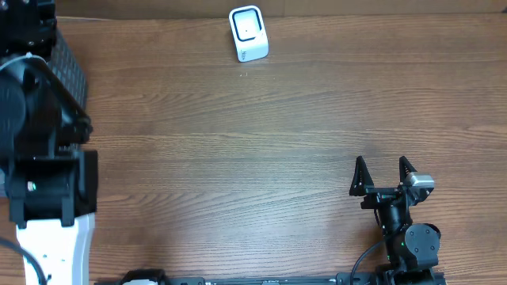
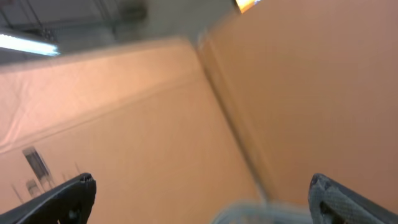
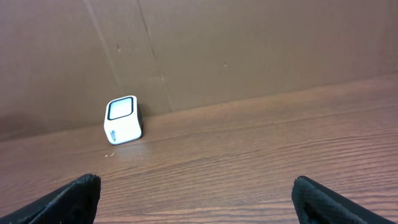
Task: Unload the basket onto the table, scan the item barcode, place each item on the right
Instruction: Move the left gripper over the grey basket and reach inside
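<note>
A small white barcode scanner (image 1: pixel 248 33) with a dark window stands at the far edge of the wooden table (image 1: pixel 238 174). The right wrist view shows the scanner (image 3: pixel 122 119) against a brown cardboard wall. My right gripper (image 1: pixel 383 170) rests low near the front right, open and empty, pointing toward the far edge; its jaws (image 3: pixel 196 190) stand wide apart over bare wood. My left gripper (image 2: pixel 202 186) is open too, with nothing between its fingers, and looks at blurred cardboard. The item with the barcode is out of view.
The left arm (image 1: pixel 40 158) is raised high and fills the left edge of the overhead view. A dark gridded thing (image 1: pixel 70 67) lies partly under it at the far left. A cardboard wall (image 3: pixel 249 50) closes the table's far side.
</note>
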`<state>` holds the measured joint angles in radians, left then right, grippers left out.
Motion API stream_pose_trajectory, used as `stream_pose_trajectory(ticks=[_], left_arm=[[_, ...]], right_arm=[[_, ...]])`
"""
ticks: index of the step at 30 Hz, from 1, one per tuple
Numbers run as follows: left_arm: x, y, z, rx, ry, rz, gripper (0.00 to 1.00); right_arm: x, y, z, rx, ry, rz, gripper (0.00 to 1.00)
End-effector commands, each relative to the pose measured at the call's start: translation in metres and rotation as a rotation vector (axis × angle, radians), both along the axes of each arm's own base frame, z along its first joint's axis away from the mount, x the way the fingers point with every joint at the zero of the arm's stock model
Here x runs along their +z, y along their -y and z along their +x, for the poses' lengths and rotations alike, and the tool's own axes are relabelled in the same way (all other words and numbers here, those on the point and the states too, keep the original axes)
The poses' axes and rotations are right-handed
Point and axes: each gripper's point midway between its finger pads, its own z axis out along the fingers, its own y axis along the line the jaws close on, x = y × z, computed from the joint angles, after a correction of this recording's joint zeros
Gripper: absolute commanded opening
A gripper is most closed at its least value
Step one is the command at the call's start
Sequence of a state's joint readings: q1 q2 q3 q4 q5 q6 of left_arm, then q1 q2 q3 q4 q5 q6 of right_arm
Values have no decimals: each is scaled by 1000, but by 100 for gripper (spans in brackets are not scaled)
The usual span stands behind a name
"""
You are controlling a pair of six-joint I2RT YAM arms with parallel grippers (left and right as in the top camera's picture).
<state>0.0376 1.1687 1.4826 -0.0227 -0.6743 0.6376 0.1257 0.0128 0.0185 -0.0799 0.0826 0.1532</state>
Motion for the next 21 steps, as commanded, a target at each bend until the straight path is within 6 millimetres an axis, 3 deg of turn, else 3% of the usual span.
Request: stream_pose_trajectory(ticks=[1, 9, 15, 21], left_arm=[[-18, -33, -5, 67, 15, -122, 100], [-96, -97, 2, -104, -111, -425, 100], [-140, -124, 7, -283, -48, -786, 100], [-204, -150, 19, -316, -129, -995, 100]], right_arm=[[-2, 2, 0, -8, 4, 1, 100], [-2, 2, 0, -8, 4, 1, 100], [-2, 2, 0, -8, 4, 1, 100], [-2, 2, 0, -8, 4, 1, 100]])
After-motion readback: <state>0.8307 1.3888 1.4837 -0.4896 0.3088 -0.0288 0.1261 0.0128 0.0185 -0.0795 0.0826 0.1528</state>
